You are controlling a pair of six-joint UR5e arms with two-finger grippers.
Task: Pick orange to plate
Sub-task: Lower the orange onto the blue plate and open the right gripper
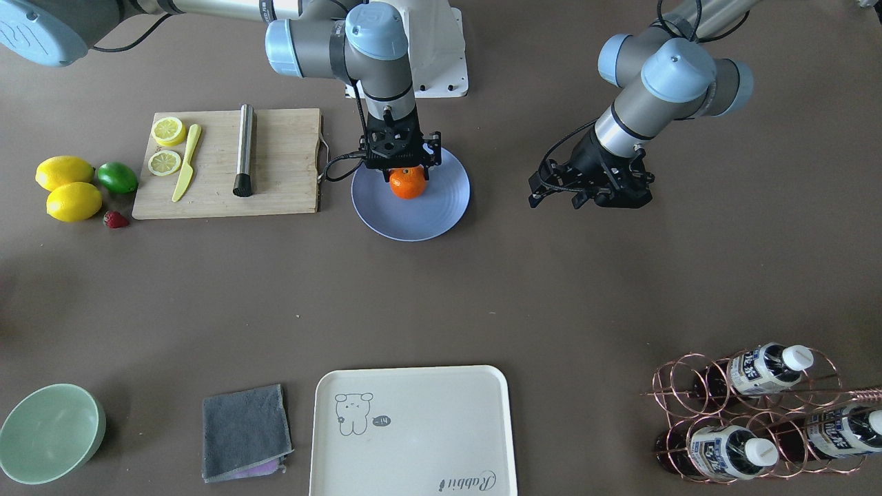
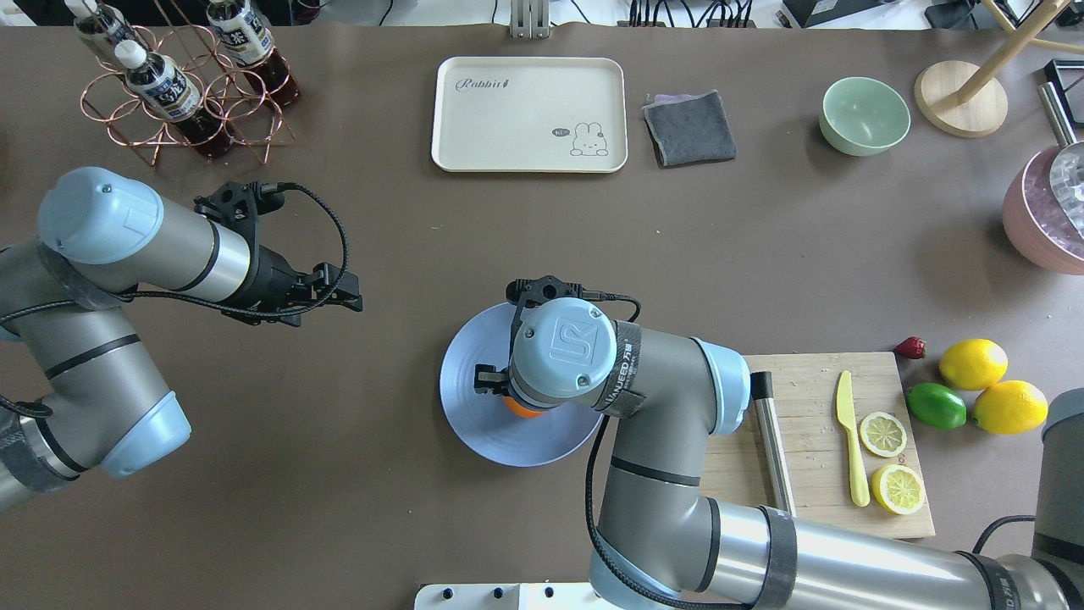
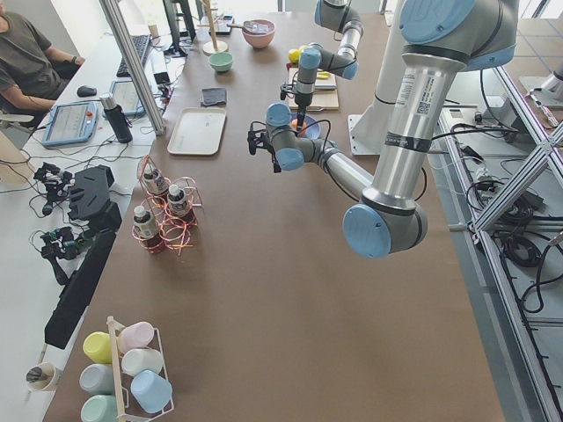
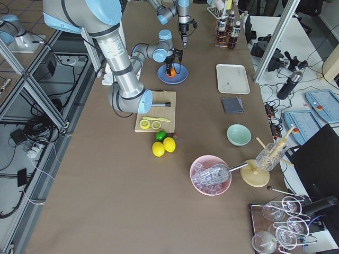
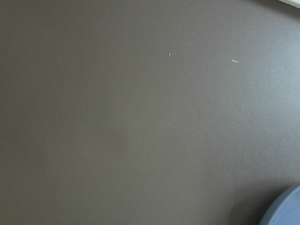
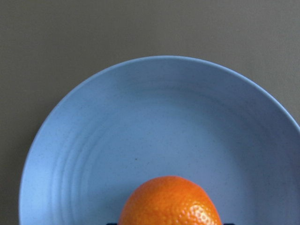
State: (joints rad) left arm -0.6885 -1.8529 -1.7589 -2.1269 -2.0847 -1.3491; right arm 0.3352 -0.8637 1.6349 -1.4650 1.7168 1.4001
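Observation:
The orange (image 1: 407, 183) sits low over the middle of the blue plate (image 1: 427, 220), and I cannot tell whether it touches the plate. My right gripper (image 1: 407, 176) points straight down and is opening around the orange. In the right wrist view the orange (image 6: 169, 202) fills the bottom centre above the plate (image 6: 93, 140), with dark finger edges at both its sides. From overhead the right wrist hides all but a sliver of the orange (image 2: 522, 412) on the plate (image 2: 474, 373). My left gripper (image 1: 557, 200) hangs open and empty over bare table, apart from the plate; its camera catches only the plate's rim (image 5: 287, 210).
A cutting board (image 1: 282, 172) with lemon slices, a yellow knife and a metal rod lies beside the plate. Two lemons (image 1: 65, 186), a lime (image 1: 117, 177) and a strawberry (image 1: 116, 219) lie beyond it. Cream tray (image 1: 413, 430), grey cloth (image 1: 244, 430), green bowl (image 1: 48, 434), bottle rack (image 1: 758, 413) line the far edge.

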